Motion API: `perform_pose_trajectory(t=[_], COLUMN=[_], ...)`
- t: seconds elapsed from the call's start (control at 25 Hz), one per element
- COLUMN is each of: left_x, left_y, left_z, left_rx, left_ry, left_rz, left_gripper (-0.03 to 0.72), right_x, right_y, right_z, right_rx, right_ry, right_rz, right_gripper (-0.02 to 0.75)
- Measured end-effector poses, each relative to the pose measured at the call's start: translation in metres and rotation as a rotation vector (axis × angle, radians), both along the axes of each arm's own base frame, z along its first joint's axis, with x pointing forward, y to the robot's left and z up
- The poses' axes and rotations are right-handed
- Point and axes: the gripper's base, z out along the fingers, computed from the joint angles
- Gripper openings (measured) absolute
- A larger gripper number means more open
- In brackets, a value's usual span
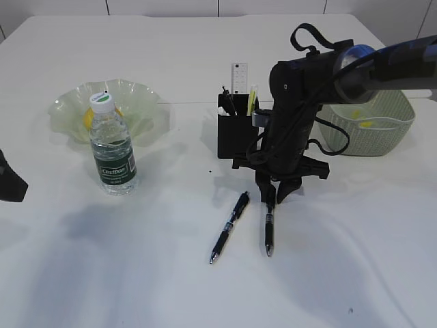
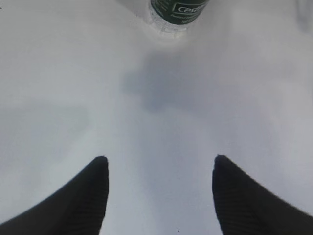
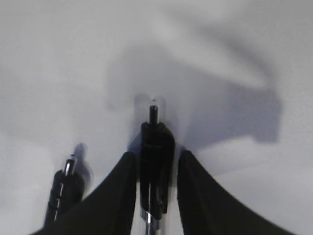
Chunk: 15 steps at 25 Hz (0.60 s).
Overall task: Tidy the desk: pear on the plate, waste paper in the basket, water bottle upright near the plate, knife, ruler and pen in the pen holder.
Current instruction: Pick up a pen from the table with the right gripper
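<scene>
The near part of the counter (image 1: 136,287) is bare and gives free room. Two pens lie in the middle: the left pen (image 1: 229,227) and the right pen (image 1: 269,232). The right end effector (image 1: 276,198) straddles the right pen at its upper end. The left end effector (image 2: 159,166), spread, hovers at the left edge. Farther stand the water bottle (image 1: 111,146), pen holder (image 1: 232,133), plate (image 1: 147,102) and basket (image 1: 389,123)

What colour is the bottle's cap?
White with a green band; the water bottle shows best in the exterior view.
</scene>
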Motion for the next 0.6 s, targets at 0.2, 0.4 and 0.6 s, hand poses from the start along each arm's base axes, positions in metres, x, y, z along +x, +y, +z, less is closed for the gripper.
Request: perform_pose_trajectory(t=[0.2, 0.4, 0.6], left_x=[0.0, 0.0, 0.0], left_y=[0.0, 0.0, 0.0], left_z=[0.0, 0.0, 0.0], left_rx=[0.0, 0.0, 0.0], left_ry=[0.0, 0.0, 0.0], left_rz=[0.0, 0.0, 0.0], left_gripper=[0.474, 0.474, 0.474], right_x=[0.0001, 0.0002, 0.0002], right_y=[0.0, -0.0001, -0.0001], right_z=[0.0, 0.0, 0.0], right_rx=[0.0, -0.001, -0.001], right_ry=[-0.001, -0.003, -0.003], right_rz=[0.0, 0.001, 0.001], right_gripper=[0.204, 0.185, 0.183])
